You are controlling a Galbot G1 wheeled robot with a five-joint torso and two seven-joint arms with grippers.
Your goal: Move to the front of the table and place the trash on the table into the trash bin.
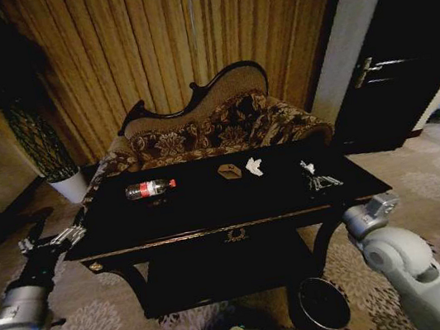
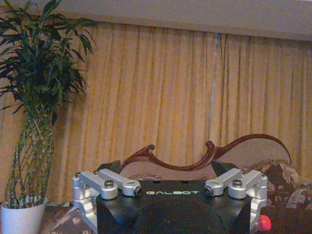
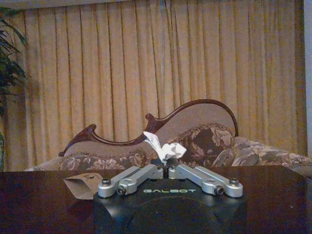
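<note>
A: Why does the robot stand where it does?

B: It faces the front of the glossy black bench [image 1: 210, 208], gold emblem toward it, so both arms can reach over the edge. The trash bin [image 1: 322, 304] sits on the carpet by the bench's front right leg, near the right arm, which I judge handy for dropping things in.

A: And the trash?

B: On the benchtop. A clear plastic bottle [image 1: 150, 188] with a red label lies on its side toward the left. A flat brown box-like piece [image 1: 229, 171] and a white crumpled scrap [image 1: 254, 166] rest just beside each other near the middle, at the far edge.

A: The grippers?

B: The right gripper [image 1: 320, 180] hovers over the bench's right part. In the right wrist view its metal fingers [image 3: 129, 179] meet at the tips, closed on another small white scrap. The left gripper [image 1: 48, 242] hangs off the bench's left corner, fingers spread wide and empty.

A: Handling?

B: The scrap looks light and crushable, the bottle smooth and round, likely to roll. Behind stands a floral sofa [image 1: 214, 128] with a curved wooden back.
</note>
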